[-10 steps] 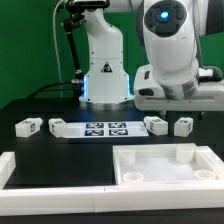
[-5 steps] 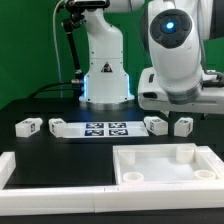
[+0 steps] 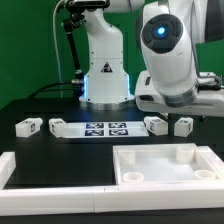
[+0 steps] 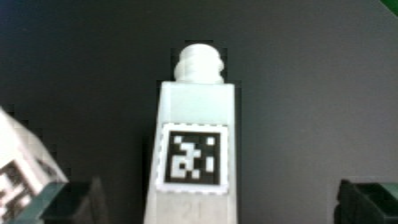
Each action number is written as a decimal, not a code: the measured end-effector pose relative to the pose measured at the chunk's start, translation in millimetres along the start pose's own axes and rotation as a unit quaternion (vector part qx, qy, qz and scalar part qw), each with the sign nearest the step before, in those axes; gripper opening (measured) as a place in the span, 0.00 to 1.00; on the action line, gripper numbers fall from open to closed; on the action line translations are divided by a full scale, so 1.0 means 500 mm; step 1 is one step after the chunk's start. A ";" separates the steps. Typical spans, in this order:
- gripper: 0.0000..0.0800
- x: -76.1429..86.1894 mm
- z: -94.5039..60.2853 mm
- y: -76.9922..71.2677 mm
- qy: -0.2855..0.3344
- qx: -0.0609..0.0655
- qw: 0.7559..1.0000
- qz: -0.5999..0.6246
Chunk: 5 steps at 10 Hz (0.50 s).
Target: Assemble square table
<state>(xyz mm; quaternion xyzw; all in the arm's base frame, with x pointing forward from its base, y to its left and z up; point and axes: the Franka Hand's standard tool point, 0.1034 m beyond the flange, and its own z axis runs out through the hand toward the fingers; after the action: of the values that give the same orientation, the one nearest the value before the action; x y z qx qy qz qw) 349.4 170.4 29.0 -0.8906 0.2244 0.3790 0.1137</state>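
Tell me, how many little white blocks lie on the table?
4. The far-left block and near-left block lie at the exterior view's left of the marker board; the near-right block and far-right block at its right.

You'll see the marker board [image 3: 105, 128] lying flat on the dark bench [image 3: 40, 100]; the long white border rail [image 3: 55, 168] lies nearer the camera, across the exterior view's whole width.
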 end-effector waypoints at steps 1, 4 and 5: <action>0.81 -0.005 0.014 -0.004 -0.013 0.002 1.000 0.009; 0.81 -0.004 0.030 -0.001 -0.035 0.008 0.999 0.015; 0.81 -0.004 0.031 -0.001 -0.035 0.008 0.999 0.015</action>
<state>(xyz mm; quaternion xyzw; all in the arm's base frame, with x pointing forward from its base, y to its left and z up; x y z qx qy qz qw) 338.9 177.2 19.8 -0.8723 0.2368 0.4100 0.1224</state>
